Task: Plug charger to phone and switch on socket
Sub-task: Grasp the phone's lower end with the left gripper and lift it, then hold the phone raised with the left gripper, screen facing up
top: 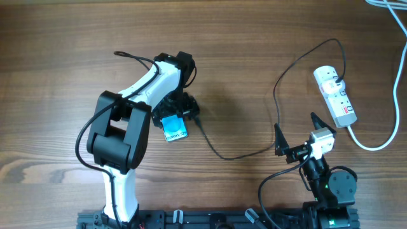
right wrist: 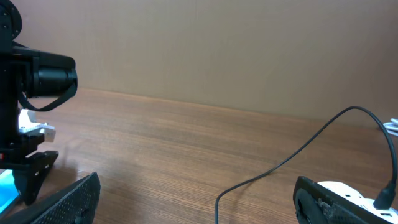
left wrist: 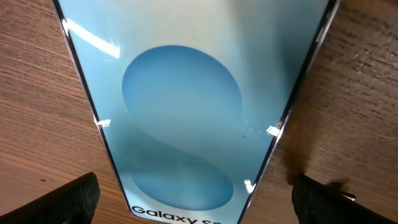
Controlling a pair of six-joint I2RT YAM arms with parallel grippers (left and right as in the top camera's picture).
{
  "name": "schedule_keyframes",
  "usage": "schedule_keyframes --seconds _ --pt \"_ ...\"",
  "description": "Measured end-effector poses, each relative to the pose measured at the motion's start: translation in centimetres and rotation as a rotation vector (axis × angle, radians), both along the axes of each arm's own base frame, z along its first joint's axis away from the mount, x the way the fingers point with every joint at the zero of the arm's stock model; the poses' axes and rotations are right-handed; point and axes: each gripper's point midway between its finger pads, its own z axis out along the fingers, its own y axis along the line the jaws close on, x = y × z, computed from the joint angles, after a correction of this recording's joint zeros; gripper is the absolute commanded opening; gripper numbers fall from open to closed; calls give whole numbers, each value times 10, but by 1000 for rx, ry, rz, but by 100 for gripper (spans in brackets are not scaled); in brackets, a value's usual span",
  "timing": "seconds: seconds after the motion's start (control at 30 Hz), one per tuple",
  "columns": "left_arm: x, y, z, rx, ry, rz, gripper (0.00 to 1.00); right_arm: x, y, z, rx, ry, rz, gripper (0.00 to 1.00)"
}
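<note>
The phone (top: 175, 130) lies flat on the wooden table, its teal screen with "Galaxy" text filling the left wrist view (left wrist: 186, 106). My left gripper (top: 175, 118) hovers right over it and is open, its two fingertips (left wrist: 76, 200) standing off either long edge of the phone without touching. The charger, a thin black cable (top: 232, 157), runs from under the left gripper across the table to a plug in the white socket (top: 336, 97); its phone end is hidden. My right gripper (top: 297, 131) is open and empty beside the socket, the cable (right wrist: 280, 165) lying on the table below it.
The socket's thick white cord (top: 381, 146) loops off toward the right table edge. Seen from the right wrist, the left arm (right wrist: 37, 74) stands at the far left and a plain wall rises behind the table. Both arm bases sit at the front edge.
</note>
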Motion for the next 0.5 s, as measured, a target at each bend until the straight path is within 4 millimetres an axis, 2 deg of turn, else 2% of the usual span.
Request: schedule_keyframes --seconds 0.1,0.13,0.17,0.27,0.3,0.37,0.5 --pt "7 2 3 -3 -38 6 100 0 0 0 0 0 0 100" --pt "11 3 11 -10 -69 10 100 0 0 0 0 0 0 100" --pt "15 3 22 -22 -106 13 100 0 0 0 0 0 0 100" --pt "28 2 71 -73 -261 19 100 0 0 0 0 0 0 100" --pt "28 2 81 -81 -285 19 100 0 0 0 0 0 0 100" --pt "25 3 83 -78 -276 18 100 0 0 0 0 0 0 100" --pt "17 -2 73 -74 -260 -3 100 0 0 0 0 0 0 100"
